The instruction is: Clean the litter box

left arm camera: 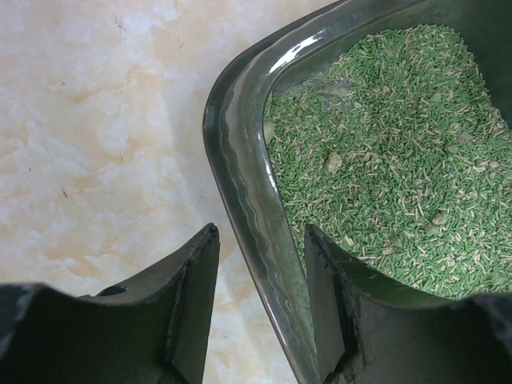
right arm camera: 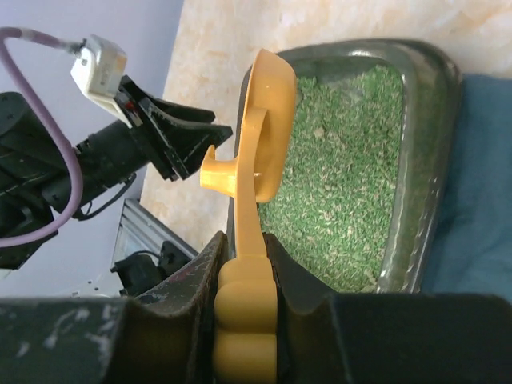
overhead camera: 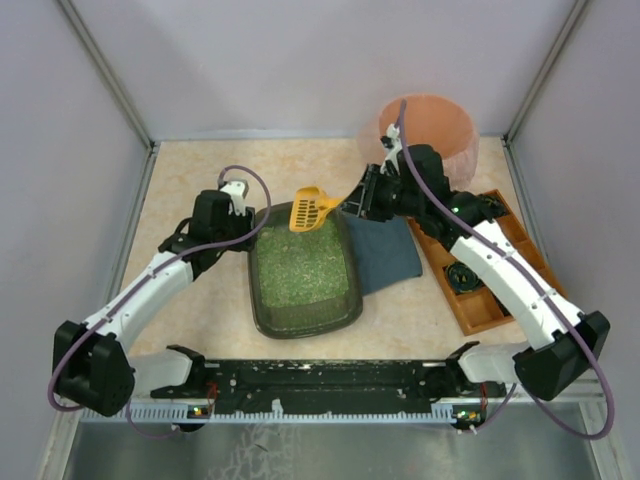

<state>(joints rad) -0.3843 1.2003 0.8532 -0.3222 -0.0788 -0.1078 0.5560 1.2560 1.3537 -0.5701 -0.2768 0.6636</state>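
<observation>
The litter box (overhead camera: 262,300) is a dark tray of green litter at the table's middle. My left gripper (overhead camera: 250,222) is at its far left corner. In the left wrist view the left gripper (left arm camera: 260,232) is open and straddles the litter box rim (left arm camera: 240,160). One finger is on the litter side and bare table shows between the other finger and the rim. My right gripper (overhead camera: 358,200) is shut on the handle of a yellow scoop (overhead camera: 312,210). The scoop head (right arm camera: 268,120) hangs on edge over the box's far end, above the litter (right arm camera: 344,160).
A blue cloth (overhead camera: 385,255) lies under the box's right side. An orange compartmented tray (overhead camera: 480,270) sits at the right, and a round pink-lined bin (overhead camera: 430,130) stands at the back right. Walls close in the table on three sides.
</observation>
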